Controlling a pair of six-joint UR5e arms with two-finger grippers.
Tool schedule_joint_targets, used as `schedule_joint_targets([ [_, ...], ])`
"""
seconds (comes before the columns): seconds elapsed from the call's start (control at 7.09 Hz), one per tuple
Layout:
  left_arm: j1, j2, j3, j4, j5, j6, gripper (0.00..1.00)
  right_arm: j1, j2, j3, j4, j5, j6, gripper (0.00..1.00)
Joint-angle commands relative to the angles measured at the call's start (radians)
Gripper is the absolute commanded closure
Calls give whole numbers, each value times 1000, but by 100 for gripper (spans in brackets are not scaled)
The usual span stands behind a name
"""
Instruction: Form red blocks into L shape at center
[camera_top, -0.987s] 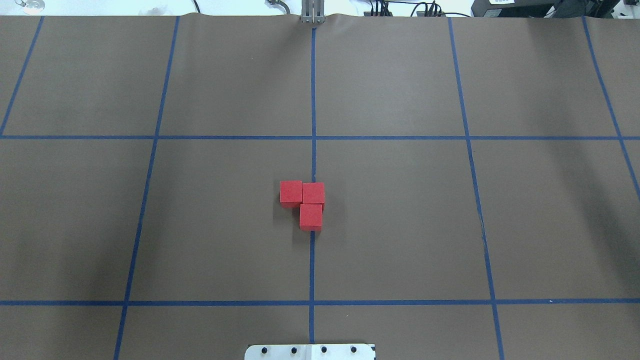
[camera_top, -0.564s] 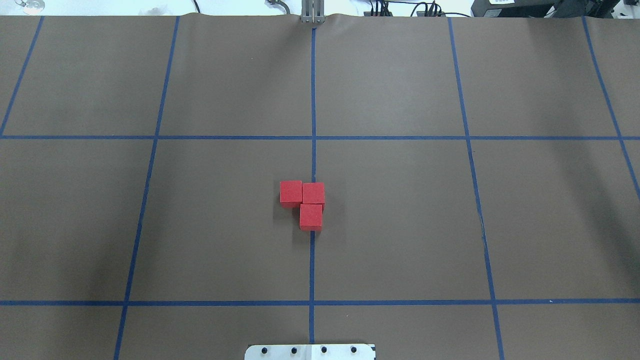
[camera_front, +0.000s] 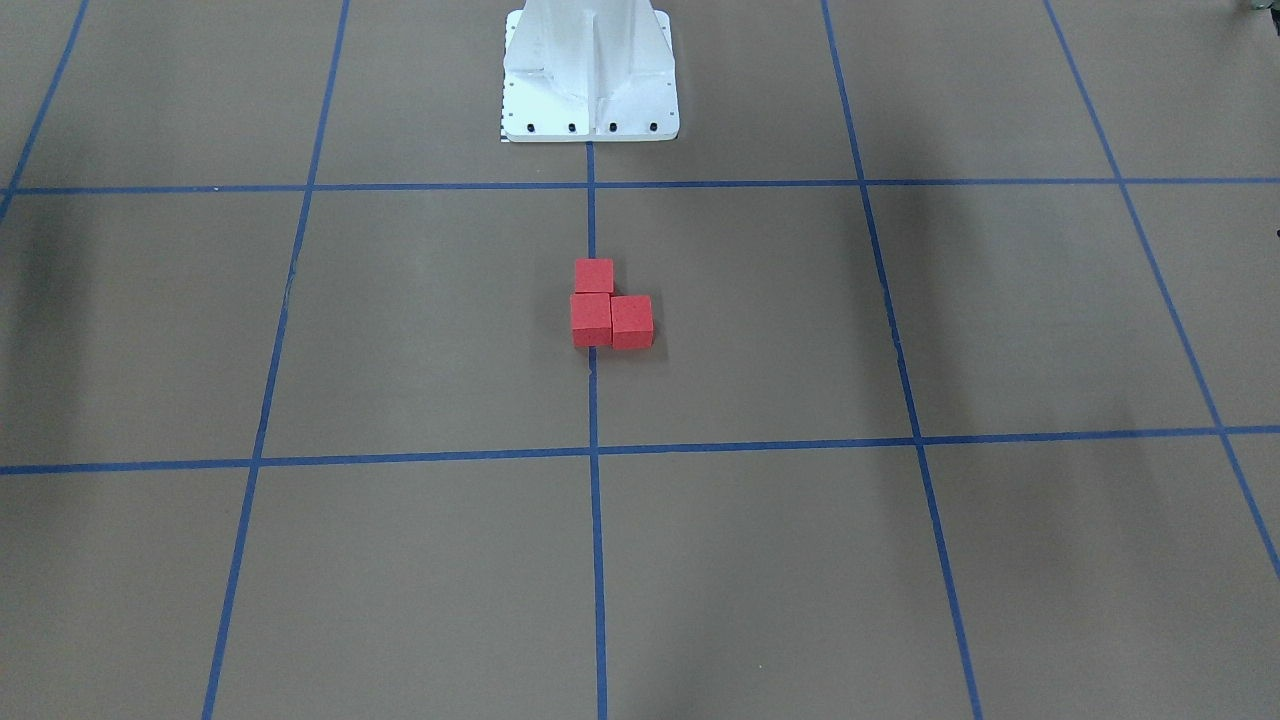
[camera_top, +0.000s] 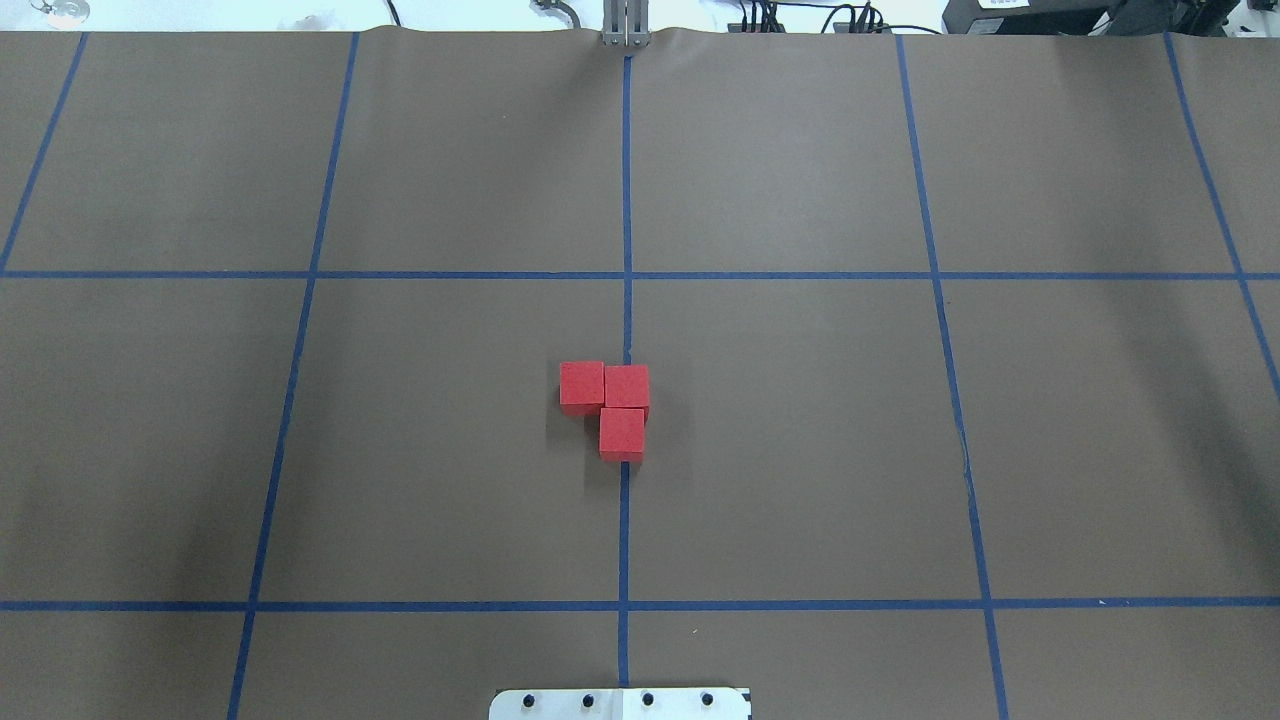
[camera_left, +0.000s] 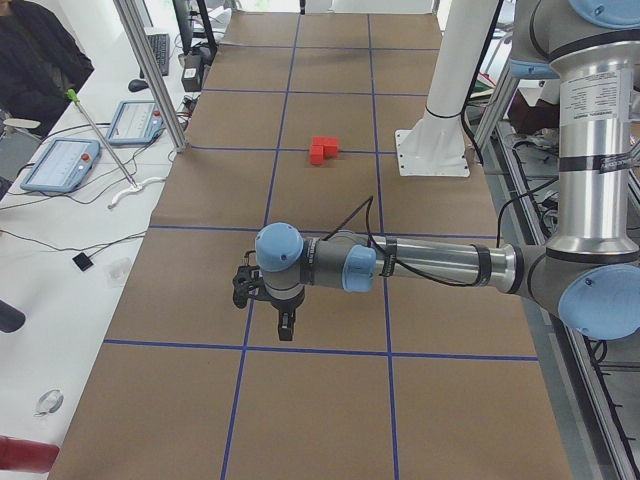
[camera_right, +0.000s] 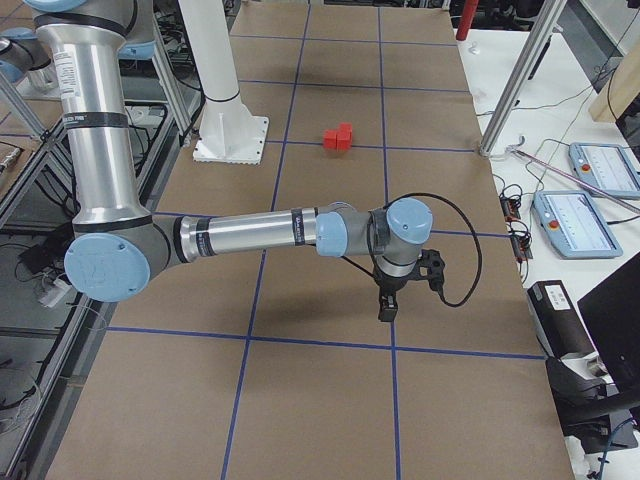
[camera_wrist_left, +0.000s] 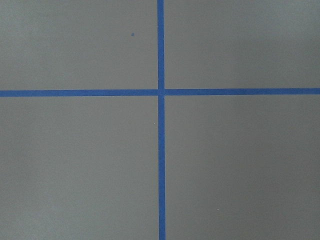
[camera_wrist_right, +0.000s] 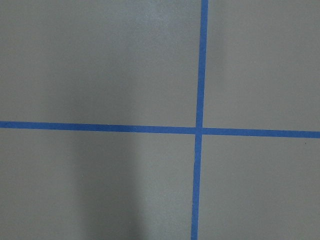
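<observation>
Three red blocks (camera_top: 612, 405) sit touching in an L at the center (camera_top: 627, 335), right on the middle blue tape line (camera_top: 626, 180). Left gripper (camera_left: 285, 328) and right gripper (camera_right: 385, 310) hang over bare paper, well apart from them (clenched or released, cannot tell).

In the overhead view the blocks (camera_top: 612, 408) sit touching mid-frame, with bare bench (camera_top: 820, 440) on all sides. The base plate (camera_top: 620, 704) lies at the bottom edge, well apart. In the side views the left hand (camera_left: 285, 326) and right hand (camera_right: 385, 306) hang over the bench in the lower middle of the frame, well apart from the blocks.
</observation>
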Motion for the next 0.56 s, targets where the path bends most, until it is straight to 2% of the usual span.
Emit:
schedule_joint_targets([
  [0.0, -3, 12, -10, -3, -4, -16, 0, 0, -3, 6, 0, -1, 2, 0],
  [0.28, -3, 10, -16, -3, -1, -16, 0, 0, -3, 28, 0, -3, 3, 0],
  [0.42, -3, -5, -18, -3, 38, -16, 0, 0, -2, 27, 0, -1, 2, 0],
])
